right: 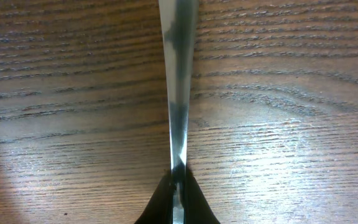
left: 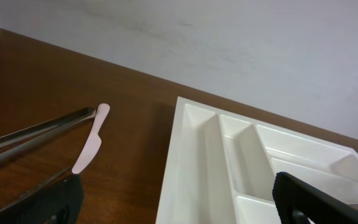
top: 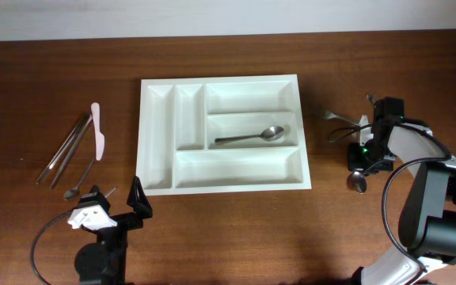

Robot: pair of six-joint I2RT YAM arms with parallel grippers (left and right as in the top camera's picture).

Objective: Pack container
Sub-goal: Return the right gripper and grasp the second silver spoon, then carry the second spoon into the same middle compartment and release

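Container: white five-compartment tray (top: 236,170) lay flat at mid-table, its two narrow slots on the left side and three long ones on the right
Inside the tray: one metal spoon (top: 253,137) rested in the middle long compartment, bowl toward the right wall; the other compartments held nothing
Left gripper (top: 115,198): hovered near the tray's front-left corner, fingers spread wide apart and gripping nothing
Right gripper (right: 178,183): sat low over the wood to the right of the tray, fingers pinched together on a slim steel handle (right: 179,74) that lay along the tabletop
Left of the tray: pink plastic knife (top: 97,131), long metal utensils (top: 68,150) and a small spoon (top: 81,180) lay close together
Right of the tray: fork (top: 335,116) lay just beyond the right gripper
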